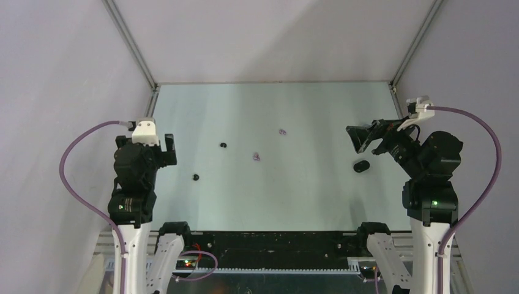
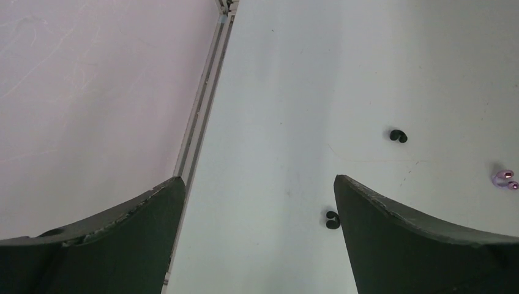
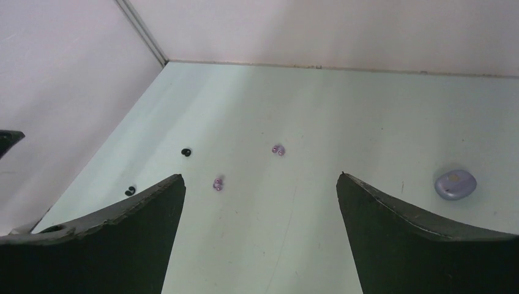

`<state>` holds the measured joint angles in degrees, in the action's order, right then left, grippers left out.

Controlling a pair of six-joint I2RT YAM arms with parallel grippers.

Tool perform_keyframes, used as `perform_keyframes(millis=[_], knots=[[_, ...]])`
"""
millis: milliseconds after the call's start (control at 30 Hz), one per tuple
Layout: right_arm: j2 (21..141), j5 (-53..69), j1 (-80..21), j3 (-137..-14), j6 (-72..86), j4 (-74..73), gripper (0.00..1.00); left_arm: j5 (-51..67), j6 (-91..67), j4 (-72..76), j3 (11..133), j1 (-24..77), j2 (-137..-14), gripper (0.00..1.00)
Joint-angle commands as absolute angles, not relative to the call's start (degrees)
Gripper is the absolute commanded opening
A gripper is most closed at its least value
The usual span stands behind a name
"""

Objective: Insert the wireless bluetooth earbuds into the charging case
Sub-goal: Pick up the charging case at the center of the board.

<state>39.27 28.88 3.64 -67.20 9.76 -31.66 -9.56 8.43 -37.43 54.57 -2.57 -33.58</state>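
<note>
Two black earbuds and two purple earbuds lie on the table; the purple case shows only from the right wrist. Left gripper and right gripper gape empty, fingers cropped

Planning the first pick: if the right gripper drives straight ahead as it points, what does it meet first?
The right gripper probably meets a wall first, passing high over the earbuds; depth is unclear.

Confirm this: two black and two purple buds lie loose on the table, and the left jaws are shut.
Wrong on the jaws: the left wrist view shows the left gripper with its jaws wide open and nothing between them. The rest stands.
</note>
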Motion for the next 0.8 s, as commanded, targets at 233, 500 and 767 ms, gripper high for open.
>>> perform_keyframes(millis=[233,500,767], knots=[[38.6,33.7,4.7,-64.2,1.0,-29.2,0.99,-4.0,10.0,-36.6,52.5,-2.0,-31.6,0.99],[42.2,30.2,4.6,-64.6,0.2,-27.8,0.99,-2.7,11.3,-36.7,51.6,-1.8,-31.5,0.99],[46.1,31.9,4.6,-66.0,4.3,-26.9,0.99,-6.5,10.2,-34.1,50.9,-1.2,-31.9,0.99]])
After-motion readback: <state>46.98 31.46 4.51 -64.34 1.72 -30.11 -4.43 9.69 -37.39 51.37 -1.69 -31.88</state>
